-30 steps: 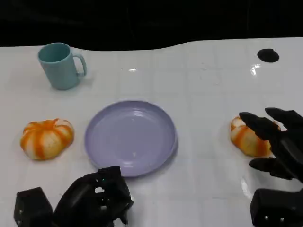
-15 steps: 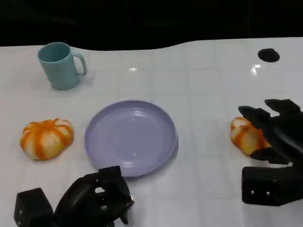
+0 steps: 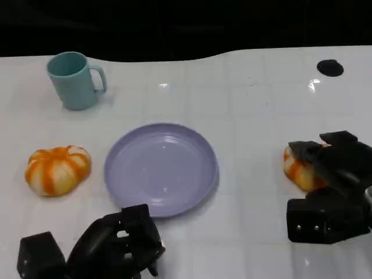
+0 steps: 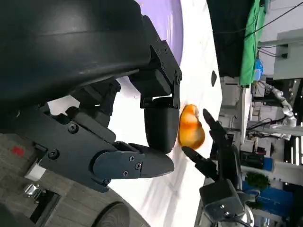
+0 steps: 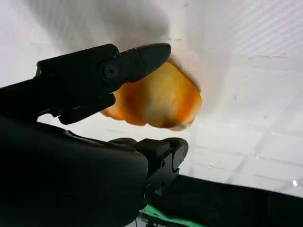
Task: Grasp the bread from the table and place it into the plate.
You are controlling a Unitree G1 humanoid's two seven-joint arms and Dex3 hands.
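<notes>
An orange-and-white bread roll (image 3: 297,167) lies on the white table at the right, and my right hand (image 3: 336,174) sits over its right side. In the right wrist view one finger (image 5: 118,68) lies across this bread (image 5: 161,99) and the thumb (image 5: 168,151) stands just off its other side; the roll rests on the table. A second, similar roll (image 3: 57,170) lies at the left. The lilac plate (image 3: 133,192) is in the middle with nothing on it. My left hand (image 3: 116,244) rests near the front edge with its fingers curled in, holding nothing.
A teal mug (image 3: 72,80) stands at the back left. A small black round spot (image 3: 329,67) marks the table at the back right. The left wrist view shows my right hand (image 4: 218,156) by the bread (image 4: 191,125) and the plate's rim (image 4: 174,23).
My right hand has come down and moved left over the right roll, its fingers still spread open. The left hand, plate, mug and left roll have not moved.
</notes>
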